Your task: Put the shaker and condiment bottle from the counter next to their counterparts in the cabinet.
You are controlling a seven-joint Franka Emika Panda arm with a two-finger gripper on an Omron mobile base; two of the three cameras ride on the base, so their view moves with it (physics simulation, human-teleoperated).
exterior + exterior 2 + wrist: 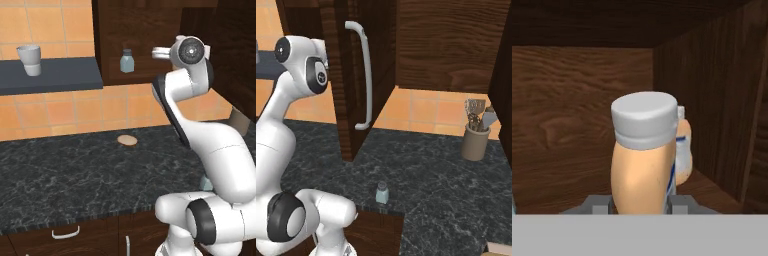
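Tool (639, 206) clenched on the bottle (643, 170), orange-tan with a grey cap, gripped low on its body between the two fingers (600, 207). Bottle upright inside the cabinet (572, 120), close to its right wall. Just behind the bottle, partly hidden, the twin (683, 152), orange with a pale label; touching or just apart, cannot tell.

In the left base view, arm raised and reaching into the cabinet (145, 30). One shaker (127, 61) standing inside there, blue-grey with a grey cap, left of the arm's wrist. Left of the cabinet, a dark wall shelf (50, 75) bearing a whitish cup (30, 60). On the black desk (75, 170), a flat tan disc (127, 140) lying near the tiled wall.

In the right base view, another shaker (382, 193) upright on the desk (446, 190), right at its front edge, well apart from the arm. Cabinet door (351, 75) swung open, with a pale handle (366, 75). Further right on the desk, a tan holder (476, 141) full of utensils, near the wall.
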